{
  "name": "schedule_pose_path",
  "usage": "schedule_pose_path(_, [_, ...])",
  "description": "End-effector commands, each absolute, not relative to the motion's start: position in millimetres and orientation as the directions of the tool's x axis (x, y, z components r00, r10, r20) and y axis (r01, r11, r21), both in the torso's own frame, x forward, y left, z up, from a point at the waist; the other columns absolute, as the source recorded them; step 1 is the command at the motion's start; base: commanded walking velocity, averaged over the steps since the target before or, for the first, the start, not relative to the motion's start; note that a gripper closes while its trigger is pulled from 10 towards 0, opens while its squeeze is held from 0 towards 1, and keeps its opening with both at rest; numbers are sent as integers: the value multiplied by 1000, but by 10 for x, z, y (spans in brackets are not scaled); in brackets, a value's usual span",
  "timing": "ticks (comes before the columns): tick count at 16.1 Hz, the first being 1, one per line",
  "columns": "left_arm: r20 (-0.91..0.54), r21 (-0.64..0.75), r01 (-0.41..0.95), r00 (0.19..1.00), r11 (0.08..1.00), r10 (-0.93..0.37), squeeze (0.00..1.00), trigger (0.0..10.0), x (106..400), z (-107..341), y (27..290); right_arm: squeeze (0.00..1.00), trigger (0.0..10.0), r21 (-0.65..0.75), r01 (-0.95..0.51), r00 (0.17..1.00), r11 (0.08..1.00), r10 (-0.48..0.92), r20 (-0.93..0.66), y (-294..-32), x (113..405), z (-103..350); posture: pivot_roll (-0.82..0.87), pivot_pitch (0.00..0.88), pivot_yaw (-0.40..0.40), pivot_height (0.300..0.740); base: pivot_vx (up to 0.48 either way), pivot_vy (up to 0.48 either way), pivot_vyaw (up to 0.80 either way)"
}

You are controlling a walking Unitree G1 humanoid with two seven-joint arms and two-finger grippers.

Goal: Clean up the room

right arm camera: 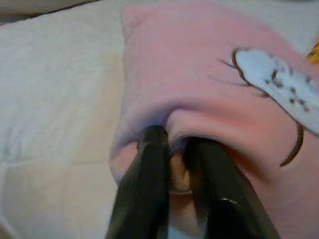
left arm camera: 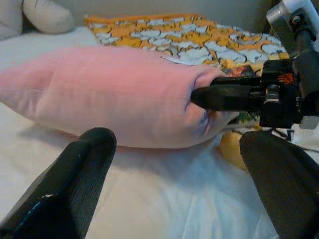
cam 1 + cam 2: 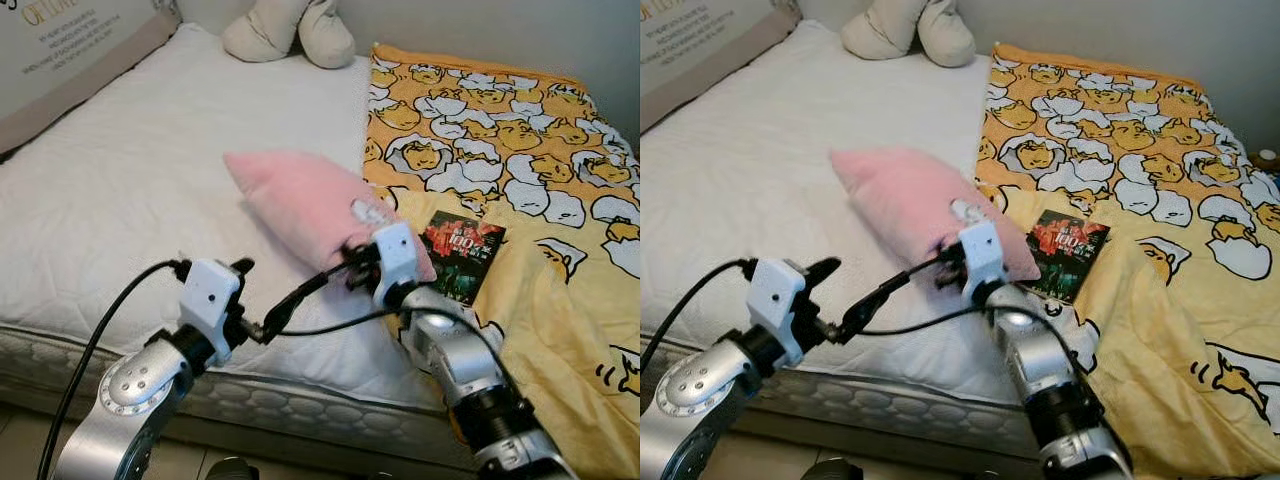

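Observation:
A pink pillow [image 3: 300,205] with a white cartoon patch lies across the middle of the white mattress [image 3: 120,180]. My right gripper [image 3: 352,262] is shut on the pillow's near corner; in the right wrist view its two fingers [image 1: 149,164] pinch a fold of pink fabric. My left gripper [image 3: 285,275] stands open well above the mattress's front part, a little short of the pillow and pointing at it. In the left wrist view the pillow [image 2: 114,94] lies beyond the spread fingers [image 2: 75,189], with nothing between them.
A yellow cartoon-print blanket [image 3: 520,150] covers the bed's right half, and a dark book [image 3: 462,255] lies on it beside the pillow. A beige plush [image 3: 290,30] sits at the far end. A printed board [image 3: 70,50] lines the left side. The floor [image 3: 20,435] runs below the mattress's front edge.

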State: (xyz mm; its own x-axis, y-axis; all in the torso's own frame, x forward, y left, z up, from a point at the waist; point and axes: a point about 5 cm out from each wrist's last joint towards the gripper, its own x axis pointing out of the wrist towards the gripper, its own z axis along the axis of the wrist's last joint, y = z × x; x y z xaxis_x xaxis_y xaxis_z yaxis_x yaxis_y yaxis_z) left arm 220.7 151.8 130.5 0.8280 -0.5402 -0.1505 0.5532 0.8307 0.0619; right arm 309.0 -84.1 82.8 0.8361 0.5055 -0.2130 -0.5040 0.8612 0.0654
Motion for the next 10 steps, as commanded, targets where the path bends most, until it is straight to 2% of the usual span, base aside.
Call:
schedule_pose_path(1, [-221,97,501,853,860,-472,0,10000,2200,1225,1712,1000,10000,141,-430,882,892,448,-146,-1066,3161,993,185,10,-50,740,0,0,0])
schedule_pose_path(5, [-222,105,506,851,856,-476,0,10000,2219,1232,1698,1000,10000,195,-492,854,849,514,-80,-922,3141,1164,185,10,-53,740,0,0,0])
schedule_pose_path(10, [-202,100,520,846,849,-494,0,10000,2220,1241,1620,1000,10000,181,-454,885,872,465,-19,-993,3192,1300,178,0,-58,740,0,0,0])
